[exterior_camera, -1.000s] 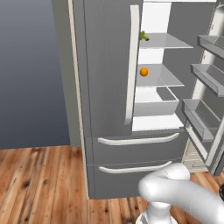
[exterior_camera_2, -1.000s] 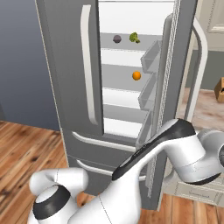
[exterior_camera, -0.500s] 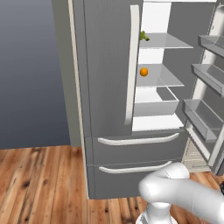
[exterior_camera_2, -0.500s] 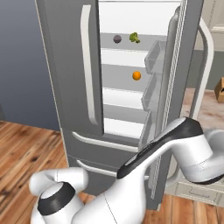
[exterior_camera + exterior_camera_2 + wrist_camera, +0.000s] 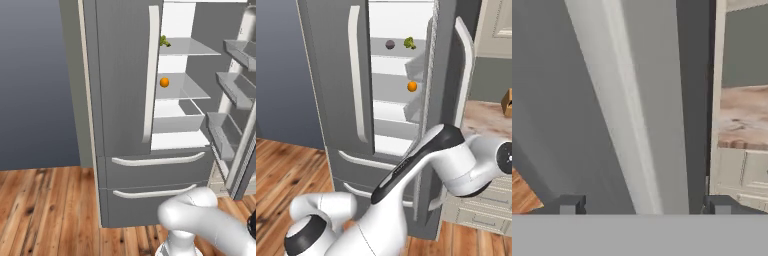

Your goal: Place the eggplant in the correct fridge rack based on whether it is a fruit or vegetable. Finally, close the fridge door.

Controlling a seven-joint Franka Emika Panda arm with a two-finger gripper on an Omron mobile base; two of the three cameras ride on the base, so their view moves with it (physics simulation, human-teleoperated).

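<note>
The eggplant [image 5: 390, 44], a small dark purple lump, lies on the fridge rack [image 5: 397, 51], the top inner shelf, left of the green broccoli [image 5: 409, 43]. In the left base view the closed left door hides the eggplant, and the rack [image 5: 192, 47] carries the broccoli [image 5: 164, 41]. The fridge's right door [image 5: 432, 115] stands open. In the hand view my gripper [image 5: 644, 205] is open, its fingertips [image 5: 572, 205] standing either side of the door's white handle [image 5: 632, 125] with gaps on both sides.
An orange [image 5: 412, 86] rests on the second shelf. Clear door bins [image 5: 235, 90] line the inside of the open door. Two drawers [image 5: 160, 175] sit under the fridge compartment. White cabinets and a counter [image 5: 491, 115] lie to the right, beyond the door. The floor is wood.
The jaws are wide open around the door handle. The open door has swung slightly toward the fridge, and my forearm has risen behind it. The food has stayed in place.
</note>
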